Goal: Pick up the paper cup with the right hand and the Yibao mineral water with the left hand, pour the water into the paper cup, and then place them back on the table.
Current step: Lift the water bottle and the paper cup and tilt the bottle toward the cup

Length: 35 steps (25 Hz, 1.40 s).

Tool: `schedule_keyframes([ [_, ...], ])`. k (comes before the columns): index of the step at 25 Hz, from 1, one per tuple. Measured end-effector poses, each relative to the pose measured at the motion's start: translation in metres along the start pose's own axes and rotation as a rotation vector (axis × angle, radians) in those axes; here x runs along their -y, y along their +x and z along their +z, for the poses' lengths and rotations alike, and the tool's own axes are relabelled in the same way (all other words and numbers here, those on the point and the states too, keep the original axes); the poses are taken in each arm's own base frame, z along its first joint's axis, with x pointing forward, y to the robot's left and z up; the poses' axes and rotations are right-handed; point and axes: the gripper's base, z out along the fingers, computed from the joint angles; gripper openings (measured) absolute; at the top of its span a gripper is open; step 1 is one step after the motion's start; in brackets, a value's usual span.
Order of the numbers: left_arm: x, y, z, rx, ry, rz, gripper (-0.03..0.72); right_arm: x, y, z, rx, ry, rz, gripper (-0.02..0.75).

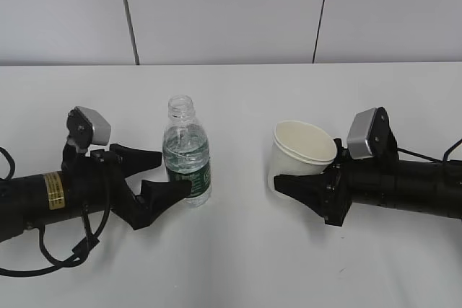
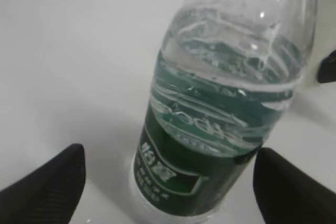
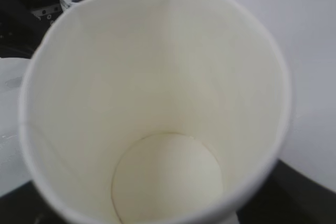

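Observation:
The Yibao mineral water (image 1: pixel 188 156) stands upright and capless on the table (image 1: pixel 238 265), left of centre. My left hand (image 1: pixel 173 172) is open, one finger on each side of the bottle's green label. In the left wrist view the bottle (image 2: pixel 210 145) sits between the fingertips (image 2: pixel 58 177), close to the right one, with a wide gap on the left. My right hand (image 1: pixel 296 177) is shut on the paper cup (image 1: pixel 302 151), which tilts with its mouth toward the wrist. The cup (image 3: pixel 157 103) fills the right wrist view and is empty inside.
A white panelled wall (image 1: pixel 231 12) stands behind the table's far edge. The left arm's loose cables (image 1: pixel 50 257) hang over the table at the front left. Bare tabletop separates the bottle from the cup.

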Motion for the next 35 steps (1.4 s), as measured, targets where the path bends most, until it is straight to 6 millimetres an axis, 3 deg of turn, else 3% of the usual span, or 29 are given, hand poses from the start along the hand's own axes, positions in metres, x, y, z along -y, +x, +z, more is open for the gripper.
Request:
schedule_keyframes([
  [10,-0.002,0.004,0.032,0.002,0.069,0.031,0.592,0.000,0.000,0.000,0.000,0.000,0.000,0.521],
  [24,-0.005,0.004,0.035,0.013,0.039,0.013,0.582,0.001,0.000,0.000,0.002,0.005,0.001,0.521],
  [35,-0.006,0.003,0.035,0.023,0.035,0.010,0.396,-0.001,0.000,0.000,-0.002,-0.010,-0.006,0.521],
])
